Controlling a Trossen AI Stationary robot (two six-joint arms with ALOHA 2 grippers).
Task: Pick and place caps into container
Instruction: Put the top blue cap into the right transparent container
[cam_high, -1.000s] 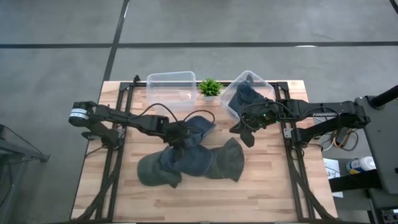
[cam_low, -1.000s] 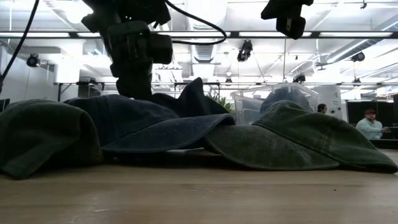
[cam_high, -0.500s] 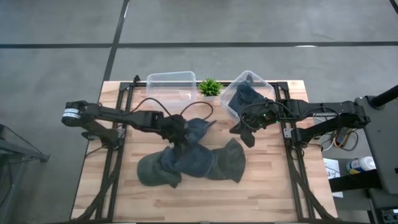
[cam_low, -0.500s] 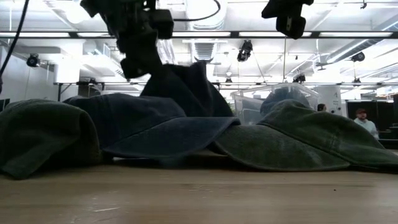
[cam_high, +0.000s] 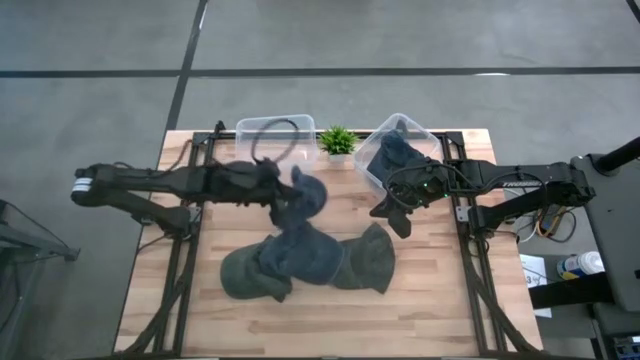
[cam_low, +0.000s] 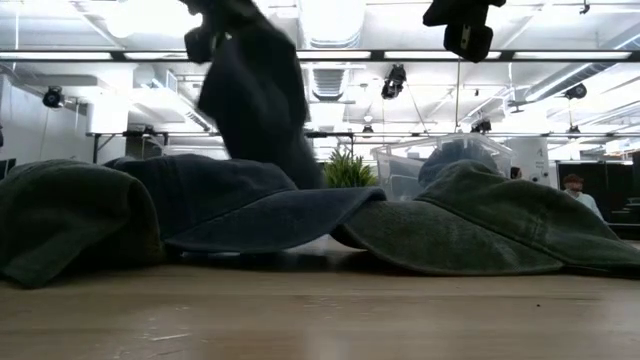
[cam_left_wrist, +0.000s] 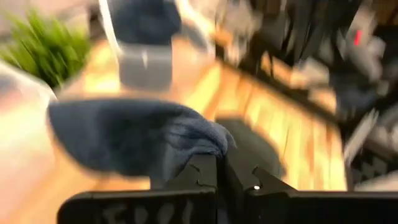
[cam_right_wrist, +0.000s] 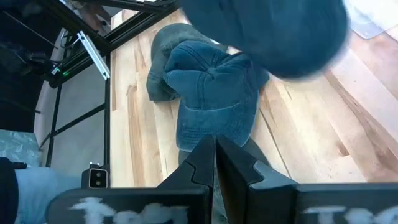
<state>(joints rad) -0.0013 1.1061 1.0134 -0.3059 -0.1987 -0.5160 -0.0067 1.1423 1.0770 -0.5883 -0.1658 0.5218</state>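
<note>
My left gripper (cam_high: 283, 197) is shut on a slate-blue cap (cam_high: 307, 196) and holds it in the air between the cap pile and the left clear container (cam_high: 275, 135). In the low view this cap (cam_low: 255, 95) hangs down to about the top of the pile. On the table lie an olive cap (cam_high: 243, 275), a blue cap (cam_high: 305, 255) and another olive cap (cam_high: 368, 258), overlapping one another. My right gripper (cam_high: 395, 215) is shut and empty, hovering beside the right container (cam_high: 425, 140), which holds a blue cap (cam_high: 395, 155). My left gripper pinches the slate-blue cap between its two fingers at a bunched bit of fabric (cam_left_wrist: 214, 142); which part of the cap that is, I cannot tell. The cap (cam_low: 250, 110) is lifted clear and hangs slack below the fingers.
A small green potted plant (cam_high: 338, 140) stands between the two clear containers at the table's far edge. Bare wood lies along the near edge (cam_high: 320, 325). Black frame rails (cam_high: 185, 260) run down both sides of the table. People show far off in the room (cam_low: 572, 185).
My left gripper has risen and drawn back toward the table's far-left, toward the left container, staying shut. The slate-blue cap has come up off the pile with it and now hangs clear. The other caps have stayed where they were.
</note>
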